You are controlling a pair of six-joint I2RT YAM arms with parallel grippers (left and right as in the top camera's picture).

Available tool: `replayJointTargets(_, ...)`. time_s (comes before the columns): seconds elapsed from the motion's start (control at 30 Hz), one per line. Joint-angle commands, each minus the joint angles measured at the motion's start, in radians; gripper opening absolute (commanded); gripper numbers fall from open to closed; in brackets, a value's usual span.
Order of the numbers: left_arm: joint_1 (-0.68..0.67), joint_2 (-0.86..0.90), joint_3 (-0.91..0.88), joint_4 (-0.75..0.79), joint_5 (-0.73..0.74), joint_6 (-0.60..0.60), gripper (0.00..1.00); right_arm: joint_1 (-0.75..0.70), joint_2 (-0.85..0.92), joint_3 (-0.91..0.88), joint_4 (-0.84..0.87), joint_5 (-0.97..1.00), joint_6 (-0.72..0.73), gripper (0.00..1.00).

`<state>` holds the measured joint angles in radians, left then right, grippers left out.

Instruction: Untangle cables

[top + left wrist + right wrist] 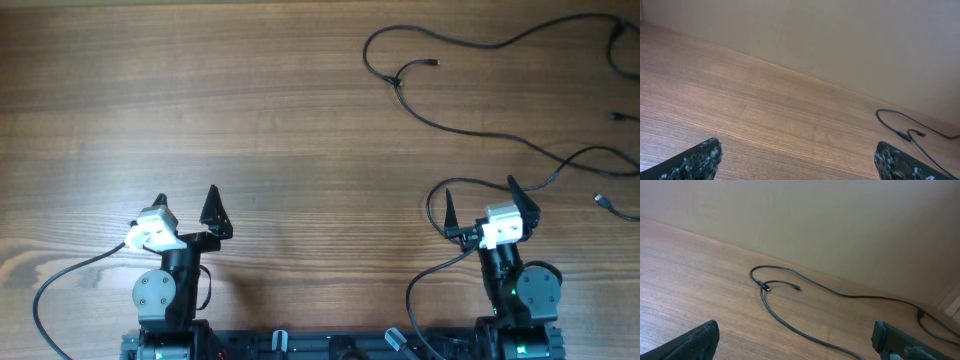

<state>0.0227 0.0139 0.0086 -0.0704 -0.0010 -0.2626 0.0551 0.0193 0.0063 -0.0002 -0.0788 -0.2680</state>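
Observation:
Thin black cables (pixel 470 130) lie spread over the far right of the wooden table. One forms a loop with a small plug (pixel 435 63) near the back. Other plug ends (pixel 602 200) lie at the right edge. My right gripper (pixel 480 188) is open and empty, and one cable (pixel 780 320) runs across the table between and ahead of its fingers (pixel 796 332). My left gripper (pixel 187 197) is open and empty over bare wood, far left of the cables. In the left wrist view (pixel 800 152) only the cable loop (pixel 905 132) shows, at the far right.
Thicker black camera wires curve beside each arm base: the left one (pixel 60 280) and the right one (pixel 432 205). A plain wall (pixel 840 220) rises behind the table's far edge. Some cables run off the right edge of the overhead view.

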Motion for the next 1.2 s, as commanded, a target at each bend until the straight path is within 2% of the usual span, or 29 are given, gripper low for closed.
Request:
replayJointTargets(0.0,0.008,-0.007,-0.003,-0.006,0.011,0.024,1.0,-0.011,-0.016,-0.001,0.001,0.003,-0.017,1.0)
replayJointTargets(0.1,0.008,-0.007,-0.003,-0.006,0.011,0.024,1.0,-0.011,-0.016,-0.001,0.001,0.01,0.009,1.0)
replayJointTargets(0.33,0.008,-0.007,-0.003,-0.006,0.011,0.024,1.0,-0.011,-0.016,-0.001,0.008,0.108,0.2,1.0)
replayJointTargets(1.17,0.008,-0.007,-0.003,-0.006,0.012,0.024,1.0,-0.011,-0.016,-0.001,0.008,0.1,0.196,1.0)
